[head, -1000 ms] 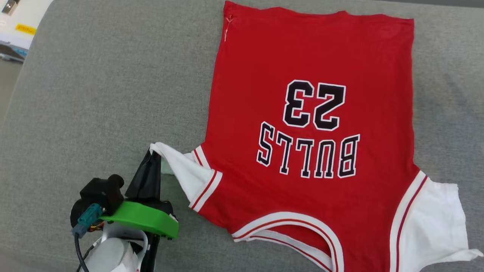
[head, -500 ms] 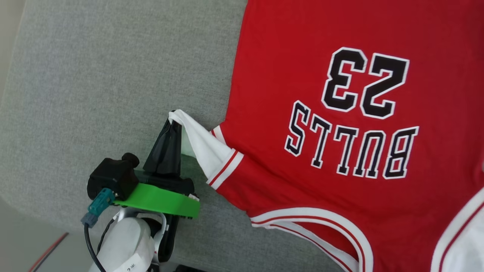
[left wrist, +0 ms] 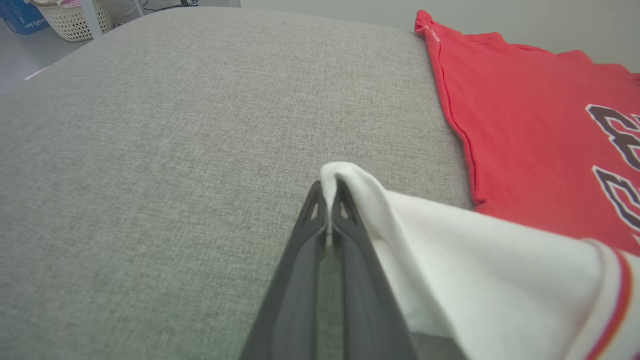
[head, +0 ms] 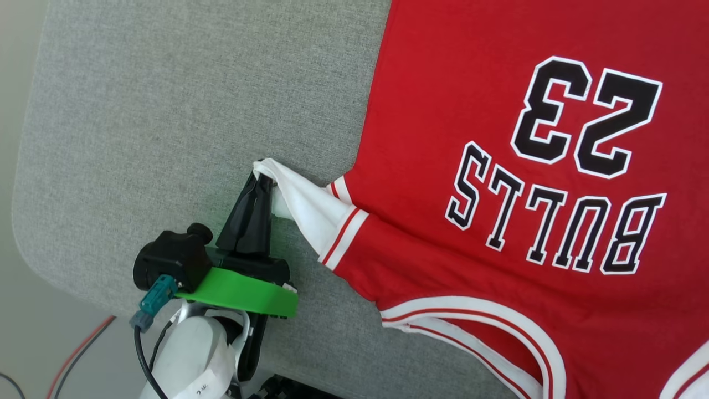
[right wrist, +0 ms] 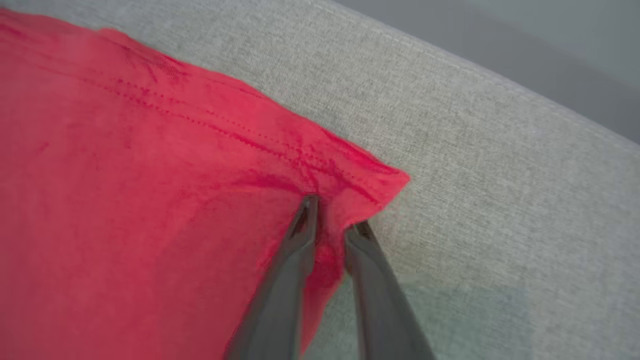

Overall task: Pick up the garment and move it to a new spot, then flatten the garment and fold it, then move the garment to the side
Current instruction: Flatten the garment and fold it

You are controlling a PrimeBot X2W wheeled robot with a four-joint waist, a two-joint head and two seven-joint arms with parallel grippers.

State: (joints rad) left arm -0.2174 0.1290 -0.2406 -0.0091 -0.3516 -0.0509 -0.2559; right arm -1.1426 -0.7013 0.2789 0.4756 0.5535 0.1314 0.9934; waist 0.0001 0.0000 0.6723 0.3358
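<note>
**A:** Where is the garment?

**B:** The garment (head: 498, 166), a soft red jersey T-shirt with white short sleeves and a black "BULLS 23" print, lies spread print-up on a grey woven fabric surface (head: 166, 111). It covers the right part, well clear of the left edge.

**A:** And the grippers?

**B:** Near the surface's near left corner, the left gripper (head: 260, 177) has its two dark fingers pressed together on the tip of a white sleeve (head: 310, 213), raised off the surface. The right gripper (right wrist: 334, 215) straddles a red hem corner (right wrist: 385, 175) near an edge of the surface. Its fingers are a little apart with cloth bunched between them. Whether it grips, I cannot tell.

**A:** How to do this step well?

**B:** Probably a lift for flattening or folding. Make sure of the right pinch first, then raise both points evenly, keeping the cloth between them taut.
</note>
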